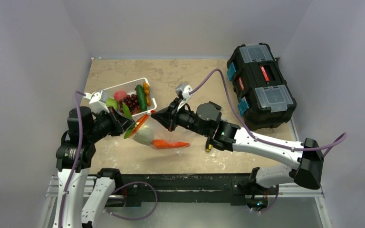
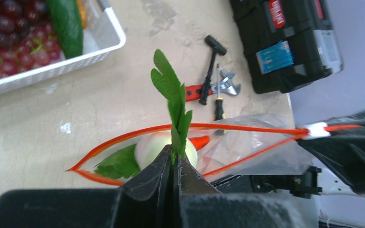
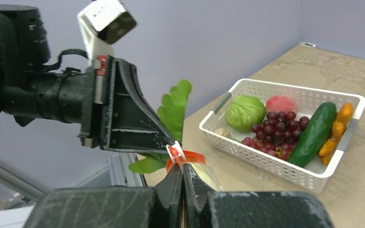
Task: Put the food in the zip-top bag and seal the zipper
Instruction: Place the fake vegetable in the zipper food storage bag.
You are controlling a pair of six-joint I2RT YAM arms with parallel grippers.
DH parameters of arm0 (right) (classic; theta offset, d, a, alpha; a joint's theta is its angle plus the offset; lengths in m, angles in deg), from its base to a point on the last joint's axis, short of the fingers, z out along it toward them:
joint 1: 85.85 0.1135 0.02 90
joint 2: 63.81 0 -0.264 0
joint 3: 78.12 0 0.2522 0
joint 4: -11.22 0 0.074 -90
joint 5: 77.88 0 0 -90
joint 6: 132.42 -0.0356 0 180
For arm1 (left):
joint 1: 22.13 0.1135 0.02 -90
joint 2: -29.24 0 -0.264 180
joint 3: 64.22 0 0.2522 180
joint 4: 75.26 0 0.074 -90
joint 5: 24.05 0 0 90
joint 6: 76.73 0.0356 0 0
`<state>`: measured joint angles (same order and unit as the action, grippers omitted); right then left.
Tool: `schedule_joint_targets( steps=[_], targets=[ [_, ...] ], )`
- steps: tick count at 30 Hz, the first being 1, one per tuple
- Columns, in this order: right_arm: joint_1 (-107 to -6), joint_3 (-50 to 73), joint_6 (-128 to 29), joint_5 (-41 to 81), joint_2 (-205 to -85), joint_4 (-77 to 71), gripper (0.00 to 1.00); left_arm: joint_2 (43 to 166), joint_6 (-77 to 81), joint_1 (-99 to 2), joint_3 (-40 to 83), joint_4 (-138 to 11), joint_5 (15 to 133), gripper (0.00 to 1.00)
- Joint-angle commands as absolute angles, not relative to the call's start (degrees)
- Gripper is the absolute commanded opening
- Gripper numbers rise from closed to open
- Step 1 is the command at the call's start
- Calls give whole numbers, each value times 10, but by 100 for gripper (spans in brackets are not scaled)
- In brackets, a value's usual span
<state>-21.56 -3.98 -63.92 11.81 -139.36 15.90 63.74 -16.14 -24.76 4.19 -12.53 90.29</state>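
The clear zip-top bag (image 1: 168, 137) hangs open between my two grippers. A carrot (image 1: 170, 144), a pale round piece (image 2: 152, 148) and a green leaf (image 2: 119, 164) lie inside it. My left gripper (image 2: 174, 156) is shut on the stem of the leafy greens (image 2: 171, 90), right over the bag's mouth. The red-orange zipper (image 2: 247, 127) gapes in a wide loop. My right gripper (image 3: 182, 166) is shut on the zipper's end beside the white slider (image 3: 176, 153). Still in the white basket (image 3: 313, 175) are a cabbage (image 3: 245, 112), peach (image 3: 280, 103), grapes (image 3: 275, 130) and cucumber (image 3: 313, 133).
The basket (image 1: 145, 83) sits at the back left of the table. A black toolbox (image 1: 260, 85) stands at the back right. A hammer (image 2: 209, 66), wrench (image 2: 221, 87) and screwdriver (image 2: 217, 102) lie on the table beyond the bag.
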Motion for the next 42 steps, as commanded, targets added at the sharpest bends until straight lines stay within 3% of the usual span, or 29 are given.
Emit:
schedule_joint_targets(
  steps=[1, 9, 15, 23, 28, 36, 42],
  targets=[
    [-240, -41, -685, 134, -1356, 206, 0, 640, -213, -245, 113, -199, 971, 0],
    [-270, -98, -741, 155, -1332, 316, 0, 578, -479, -246, -4, -419, 1003, 0],
    [-290, -161, -799, 158, -1346, 435, 0, 542, -511, -245, -77, -411, 973, 0],
    [-292, -151, -815, 139, -1365, 427, 0, 457, -591, -245, -299, -515, 986, 0],
    [-291, -141, -818, 137, -1372, 417, 0, 465, -508, -245, -280, -431, 980, 0],
    [-292, -134, -818, 146, -1396, 428, 0, 536, -512, -267, -241, -469, 1046, 0],
    [-292, -121, -816, 157, -1415, 440, 0, 556, -487, -351, -216, -450, 1012, 20]
  ],
)
